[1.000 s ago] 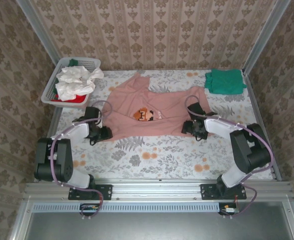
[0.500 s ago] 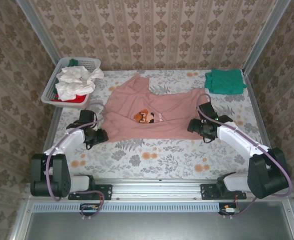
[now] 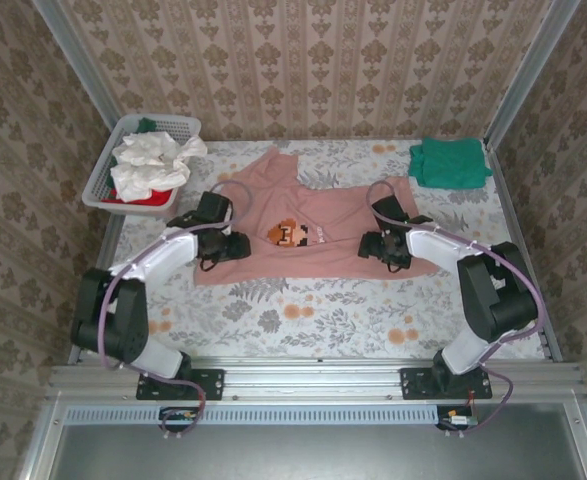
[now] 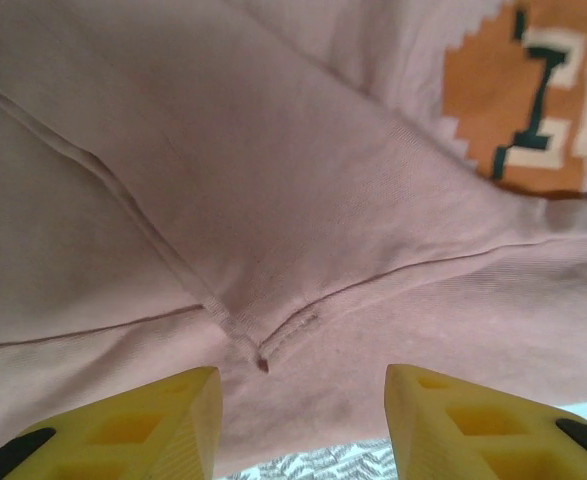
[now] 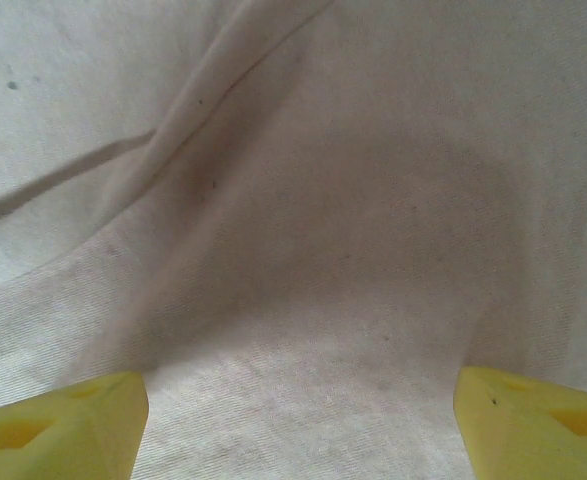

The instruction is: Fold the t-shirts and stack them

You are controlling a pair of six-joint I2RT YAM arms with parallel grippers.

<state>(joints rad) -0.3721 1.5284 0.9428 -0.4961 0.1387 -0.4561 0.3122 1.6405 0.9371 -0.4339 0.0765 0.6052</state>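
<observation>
The dusty-pink t-shirt [image 3: 325, 212] lies rumpled across the middle of the floral worktop [image 3: 303, 312], chest up. Its pixel-art figure [image 3: 291, 235] shows near the centre, and one sleeve points toward the far edge. The left gripper [image 3: 239, 245] hangs low over the shirt's left side, just beside the figure. In the left wrist view its yellow fingers [image 4: 163, 420] stand apart with nothing between them, above a stitched seam and creases in the pink cloth [image 4: 273, 180]. The orange print [image 4: 528, 100] is at the upper right there, and a sliver of worktop pattern [image 4: 303, 462] sits below. The right gripper [image 3: 366, 247] hovers over the shirt's right side, and its jaws are spread wide and empty. In the right wrist view the fingers [image 5: 68, 425] sit at the lower corners over smooth, lightly folded pink fabric [image 5: 303, 200]. A folded teal-green t-shirt [image 3: 450, 163] rests in the far right corner. A white slatted basket [image 3: 101, 170] at the far left corner holds crumpled white cloth [image 3: 153, 165] over a red piece [image 3: 145, 199].
</observation>
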